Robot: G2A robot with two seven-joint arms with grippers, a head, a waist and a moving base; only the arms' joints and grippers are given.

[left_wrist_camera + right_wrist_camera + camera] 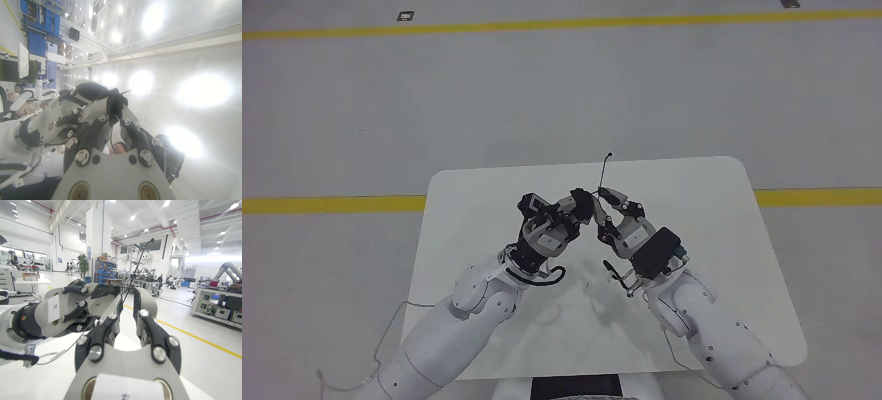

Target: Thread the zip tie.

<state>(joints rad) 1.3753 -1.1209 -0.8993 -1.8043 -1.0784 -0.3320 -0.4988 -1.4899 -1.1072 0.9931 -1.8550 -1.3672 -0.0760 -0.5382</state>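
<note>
Pinching the zip tie (604, 172), left end effector (580, 208) faces spread right end effector (130, 294).

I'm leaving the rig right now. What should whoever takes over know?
Left gripper: shut on the zip tie, held up above the table.
Right gripper: open, with the tie passing between its fingers.
Done: the tie is lifted and stands up between the two grippers.
Left: its top end is free and no loop shows, so the threading remains.
</note>
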